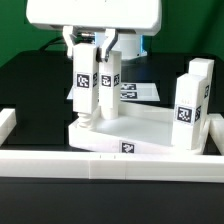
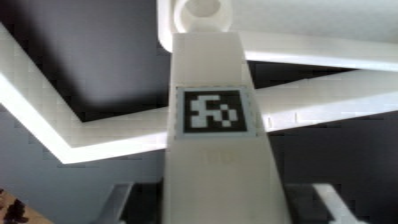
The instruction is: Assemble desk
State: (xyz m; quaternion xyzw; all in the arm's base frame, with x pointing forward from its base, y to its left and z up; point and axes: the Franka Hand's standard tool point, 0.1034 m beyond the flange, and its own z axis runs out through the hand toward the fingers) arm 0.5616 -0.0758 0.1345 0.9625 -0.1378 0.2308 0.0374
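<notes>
Exterior view first: you see the desk top lying flat on the dark table, pressed against the long white border rail that runs across the front. Two legs stand upright at its corner on the exterior view's right, each with a black-and-white tag on its face. On the exterior view's left, two more legs rise side by side: one stands on the top with its tag facing you, and the other sits between the fingers of the gripper, which is clamped on its upper end (the jaws are partly closed, holding the leg's width). In front of the arm's base, the marker board lies flat on the table.

Wrist view gives you what the other cannot: a look straight down the held leg, its square tag sharp and centred, with a round recess of the desk top showing just past the leg's far end. The white rail crosses the dark table behind it. You cannot tell from here whether the leg's end is seated in a hole.
</notes>
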